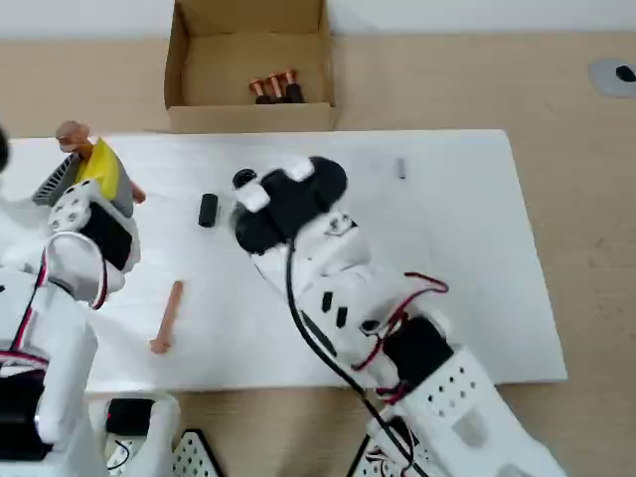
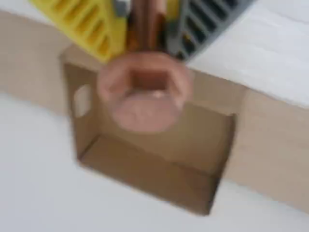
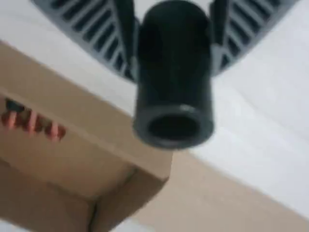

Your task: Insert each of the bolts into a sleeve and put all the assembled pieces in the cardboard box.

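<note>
A copper bolt (image 2: 145,92) is clenched between the yellow and grey fingers (image 2: 82,24) of the left gripper (image 2: 145,26). Its hexagonal head sticks out past the fingertips. In the high view this gripper is over the left edge of the white sheet (image 1: 447,288) that covers part of the tabletop (image 1: 581,199).

The right gripper (image 3: 174,34) grasps a black sleeve (image 3: 174,87) between its dark ribbed fingers. The sleeve's open end faces outward. It is held over the middle of the sheet, near the far edge.

A second black sleeve (image 1: 207,210) lies loose on the sheet just beside the right gripper, between the two arms. A second copper bolt (image 1: 167,318) lies flat on the sheet closer to the arms' bases, apart from both grippers.

The cardboard box (image 1: 224,60) stands open on the tabletop just beyond the sheet's far edge. Inside, against its near wall, a small cluster of assembled pieces (image 1: 276,89) lies side by side — copper ends showing from black sleeves.

A small grey object (image 1: 400,169) rests on the sheet to the right of the right arm — too small to tell what it is.
</note>
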Controlling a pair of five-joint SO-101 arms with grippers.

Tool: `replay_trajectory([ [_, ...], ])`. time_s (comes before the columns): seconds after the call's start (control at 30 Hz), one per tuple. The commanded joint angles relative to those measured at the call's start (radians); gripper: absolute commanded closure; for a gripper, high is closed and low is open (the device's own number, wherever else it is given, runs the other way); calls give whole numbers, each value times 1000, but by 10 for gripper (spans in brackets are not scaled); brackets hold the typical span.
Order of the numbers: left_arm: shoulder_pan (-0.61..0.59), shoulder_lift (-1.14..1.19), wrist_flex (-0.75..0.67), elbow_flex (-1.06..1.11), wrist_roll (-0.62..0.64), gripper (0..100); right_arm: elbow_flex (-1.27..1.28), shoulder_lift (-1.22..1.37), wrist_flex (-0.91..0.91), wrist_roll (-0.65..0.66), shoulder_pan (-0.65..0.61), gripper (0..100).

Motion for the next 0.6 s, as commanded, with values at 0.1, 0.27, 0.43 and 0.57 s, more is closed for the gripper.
replay_trajectory([
  [0.1,232,-153,-48,17,43,994,147,-202,-41,5,-88,989],
  [0.27,321,-200,-97,132,32,995,257,-334,-43,5,-154,989],
  [0.43,333,-208,-92,178,-20,995,269,-389,-43,6,-154,989],
  [0.57,333,-214,-92,207,-20,995,268,-390,-43,6,-154,989],
])
